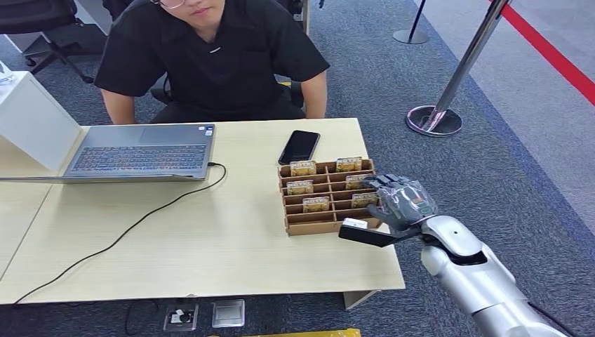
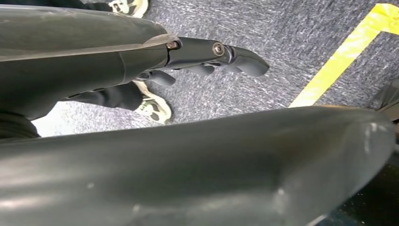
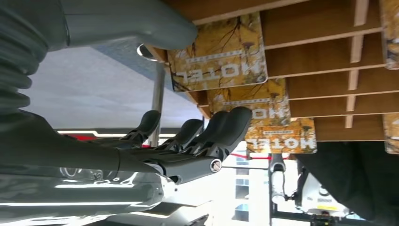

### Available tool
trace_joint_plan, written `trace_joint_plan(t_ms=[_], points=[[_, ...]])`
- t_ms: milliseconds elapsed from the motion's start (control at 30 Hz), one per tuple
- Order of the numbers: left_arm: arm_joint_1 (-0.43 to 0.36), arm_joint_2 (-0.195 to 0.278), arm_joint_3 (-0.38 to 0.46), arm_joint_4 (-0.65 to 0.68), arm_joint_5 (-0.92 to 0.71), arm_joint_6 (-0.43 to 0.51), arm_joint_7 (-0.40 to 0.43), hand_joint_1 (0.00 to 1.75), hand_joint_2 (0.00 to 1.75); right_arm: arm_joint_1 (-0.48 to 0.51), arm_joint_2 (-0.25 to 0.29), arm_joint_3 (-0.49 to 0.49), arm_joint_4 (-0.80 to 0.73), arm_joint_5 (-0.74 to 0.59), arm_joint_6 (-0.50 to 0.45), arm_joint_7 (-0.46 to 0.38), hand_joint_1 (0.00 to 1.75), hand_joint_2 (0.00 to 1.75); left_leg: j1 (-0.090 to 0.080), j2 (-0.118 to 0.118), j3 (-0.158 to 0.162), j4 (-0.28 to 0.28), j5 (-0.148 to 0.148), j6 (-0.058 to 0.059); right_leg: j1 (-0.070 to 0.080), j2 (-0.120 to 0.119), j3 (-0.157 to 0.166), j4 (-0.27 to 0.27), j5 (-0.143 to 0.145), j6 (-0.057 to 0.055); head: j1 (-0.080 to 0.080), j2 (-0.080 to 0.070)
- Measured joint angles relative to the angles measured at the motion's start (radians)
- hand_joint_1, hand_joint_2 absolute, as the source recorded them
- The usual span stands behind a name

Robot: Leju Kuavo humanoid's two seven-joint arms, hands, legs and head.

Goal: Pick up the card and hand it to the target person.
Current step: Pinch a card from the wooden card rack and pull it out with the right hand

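A wooden slotted rack (image 1: 309, 226) stands on the table's right part with several yellow hotel cards upright in it, one at its near right (image 1: 364, 199). My right hand (image 1: 401, 203) hovers at the rack's right end, fingers spread, holding nothing. In the right wrist view a card (image 3: 221, 56) stands just beyond the thumb (image 3: 141, 28), and the fingers (image 3: 230, 125) reach toward other cards; nothing is pinched. The person (image 1: 210, 63) in a black shirt sits behind the table. My left hand (image 2: 207, 56) hangs over the carpet, fingers loosely extended and empty.
A black phone (image 1: 299, 147) lies just behind the rack. An open laptop (image 1: 137, 151) with a black cable (image 1: 140, 221) sits at the left, beside a white box (image 1: 31, 126). A stanchion base (image 1: 435, 119) stands on the carpet at the right.
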Motion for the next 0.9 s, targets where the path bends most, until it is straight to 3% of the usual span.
trace_joint_plan(t_ms=[567,900], points=[[0.001,-0.002,0.034,0.0,-0.014,0.007,-0.002,0.0,0.0,-0.042,0.0,0.026,0.038,0.067,0.008,0.059,0.89,1.75,0.0,0.0,0.0,0.0,0.0,0.0,0.0,0.0,0.0,0.0,0.0,0.0,0.0,0.0],[0.002,-0.006,0.047,0.0,-0.02,0.007,-0.003,0.0,0.0,-0.051,0.0,0.034,0.053,0.069,0.015,0.061,1.47,1.75,0.0,0.0,0.0,0.0,0.0,0.0,0.0,0.0,0.0,0.0,0.0,0.0,0.0,0.0]])
